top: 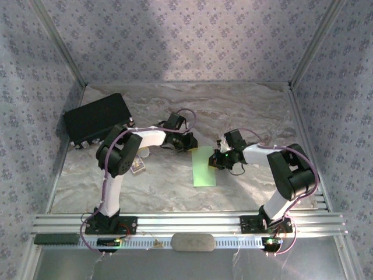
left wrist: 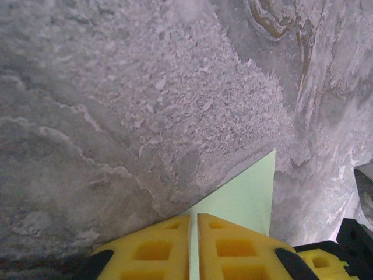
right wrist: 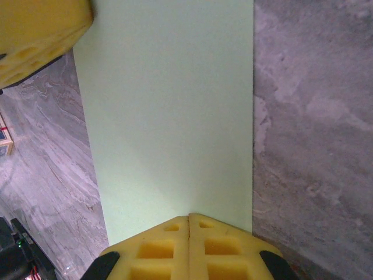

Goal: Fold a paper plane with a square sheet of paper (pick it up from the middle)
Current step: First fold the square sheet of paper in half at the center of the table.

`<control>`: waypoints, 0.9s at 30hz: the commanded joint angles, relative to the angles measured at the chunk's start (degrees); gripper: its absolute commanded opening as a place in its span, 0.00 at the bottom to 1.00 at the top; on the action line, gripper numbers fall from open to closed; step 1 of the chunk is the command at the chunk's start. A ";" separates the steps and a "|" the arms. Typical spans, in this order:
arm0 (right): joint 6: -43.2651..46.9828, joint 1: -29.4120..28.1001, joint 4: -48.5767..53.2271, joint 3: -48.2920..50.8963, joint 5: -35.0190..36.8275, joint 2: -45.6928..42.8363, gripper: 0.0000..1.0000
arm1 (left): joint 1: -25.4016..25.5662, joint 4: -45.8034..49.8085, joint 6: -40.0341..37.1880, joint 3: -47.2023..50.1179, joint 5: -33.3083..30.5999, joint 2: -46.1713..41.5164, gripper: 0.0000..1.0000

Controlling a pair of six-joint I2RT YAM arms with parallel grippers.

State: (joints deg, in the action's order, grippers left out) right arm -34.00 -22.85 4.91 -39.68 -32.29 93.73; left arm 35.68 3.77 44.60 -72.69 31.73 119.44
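Note:
The square sheet of paper (top: 204, 169) lies on the marbled table as a pale-green upright rectangle, narrower than a square. My left gripper (top: 190, 147) is at its far left corner. In the left wrist view, the left gripper (left wrist: 193, 214) has its yellow fingers drawn to a thin slit over the paper (left wrist: 247, 195), and green shows through the gap. My right gripper (top: 214, 160) sits at the sheet's right edge. The right wrist view shows the right gripper (right wrist: 189, 216) shut, tips on the paper (right wrist: 169, 116). A left gripper finger (right wrist: 35, 35) shows at the far corner.
A big black box (top: 96, 119) stands at the back left. A small card box (top: 138, 165) lies by the left arm's elbow. A pale oval object (top: 193, 242) rests on the front rail. Patterned walls enclose the table on three sides.

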 commanded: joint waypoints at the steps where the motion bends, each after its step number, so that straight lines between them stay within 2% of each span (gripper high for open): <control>1: -0.15 0.01 6.04 0.55 2.97 -1.14 0.08 | 0.10 0.89 1.34 1.45 -1.61 1.68 0.11; 6: -0.26 0.12 12.27 -2.21 3.20 -10.42 0.23 | 0.07 -0.06 1.66 2.76 -1.53 1.61 0.11; 11: -3.22 0.64 17.52 3.19 4.78 -20.91 0.39 | 0.02 0.00 1.19 3.22 -1.01 1.41 0.11; 13: -6.12 1.03 16.38 5.95 2.71 -22.68 0.47 | 0.09 -0.17 1.19 3.52 -0.35 1.36 0.11; 17: -10.77 -0.16 11.94 9.90 -3.60 -22.84 0.49 | 0.06 -0.28 1.02 4.21 -0.44 1.32 0.11; 27: -15.94 -3.48 9.61 16.41 -1.87 -26.58 0.46 | 0.06 -1.30 1.49 5.29 -0.49 1.76 0.10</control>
State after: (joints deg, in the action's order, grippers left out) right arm -46.89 -25.50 15.97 -24.82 -33.04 68.07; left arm 35.24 -0.99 46.17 -69.91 33.04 119.13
